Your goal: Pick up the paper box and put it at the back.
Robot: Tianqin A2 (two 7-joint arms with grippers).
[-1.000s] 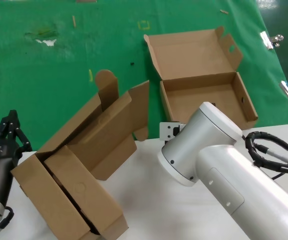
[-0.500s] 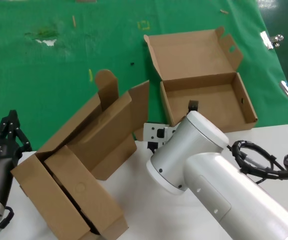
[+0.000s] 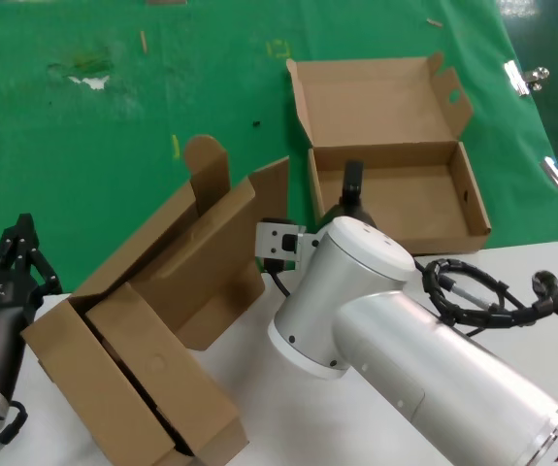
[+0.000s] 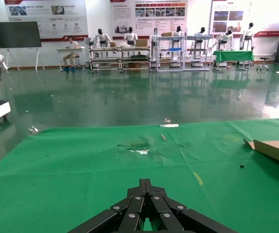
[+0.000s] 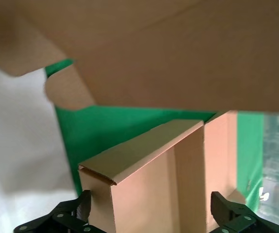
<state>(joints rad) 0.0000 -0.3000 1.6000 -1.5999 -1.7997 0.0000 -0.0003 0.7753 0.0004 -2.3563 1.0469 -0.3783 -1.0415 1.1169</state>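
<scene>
Nearest the robot, on the white tabletop (image 3: 288, 408), a bunch of brown cardboard boxes (image 3: 152, 330) is lying jumbled, flaps sticking up. The left gripper (image 3: 12, 254) is waiting beside that bunch at the table's left edge, its fingers drawn together to a closed point. The big silver right arm (image 3: 395, 340) is reaching forward across the table. The right gripper (image 5: 156, 213) is spreading its fingers wide on either side of the near front wall of the paper box (image 3: 395, 184), released, gripping nothing. The paper box is sitting open, lid tipped back, on the green cloth (image 3: 114, 107) just past the table edge.
</scene>
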